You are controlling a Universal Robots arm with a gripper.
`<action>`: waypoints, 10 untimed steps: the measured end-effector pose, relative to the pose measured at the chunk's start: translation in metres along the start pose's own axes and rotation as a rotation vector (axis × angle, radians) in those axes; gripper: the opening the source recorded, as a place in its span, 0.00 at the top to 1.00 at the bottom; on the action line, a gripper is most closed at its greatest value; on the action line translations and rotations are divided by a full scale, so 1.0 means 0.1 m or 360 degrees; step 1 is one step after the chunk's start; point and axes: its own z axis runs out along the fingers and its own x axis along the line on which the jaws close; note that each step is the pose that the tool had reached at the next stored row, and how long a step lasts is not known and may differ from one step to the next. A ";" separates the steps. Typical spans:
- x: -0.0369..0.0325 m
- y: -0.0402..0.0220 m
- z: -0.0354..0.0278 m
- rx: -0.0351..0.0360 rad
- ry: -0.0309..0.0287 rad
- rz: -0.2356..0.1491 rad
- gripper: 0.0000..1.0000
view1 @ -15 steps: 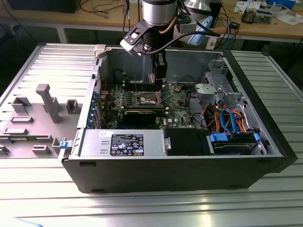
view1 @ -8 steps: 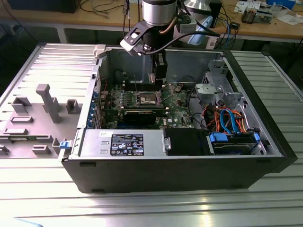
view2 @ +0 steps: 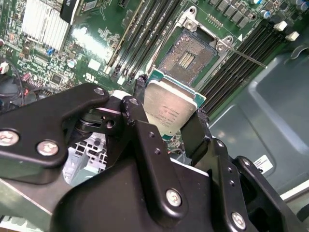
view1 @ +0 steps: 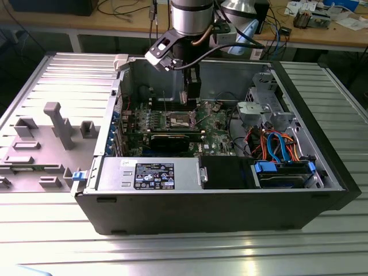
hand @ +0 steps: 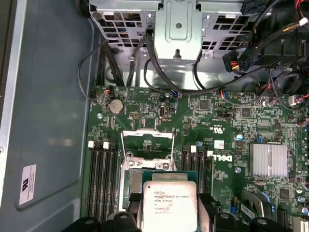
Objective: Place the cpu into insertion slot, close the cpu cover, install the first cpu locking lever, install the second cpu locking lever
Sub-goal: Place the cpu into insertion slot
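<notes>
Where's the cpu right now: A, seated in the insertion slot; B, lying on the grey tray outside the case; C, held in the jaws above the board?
C: the jaws of the gripper clamp the cpu by its edges, and the insertion slot lies bare beyond it.

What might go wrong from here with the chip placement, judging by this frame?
1. The gripper holds the cpu by two edges over the insertion slot, not seated. If it comes down offset or tilted, it might damage the slot's contacts.
2. The cpu cover stands raised at the slot's edge, so the gripper could catch it on the way down.
</notes>
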 end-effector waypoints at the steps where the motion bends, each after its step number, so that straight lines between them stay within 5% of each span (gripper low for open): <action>1: 0.002 -0.003 0.024 -0.0001 -0.00015 0.0021 0.46; 5: 0.048 -0.153 0.135 -0.0001 -0.00021 0.0030 0.46; 10: 0.057 -0.172 0.207 -0.0001 -0.00024 0.0029 0.46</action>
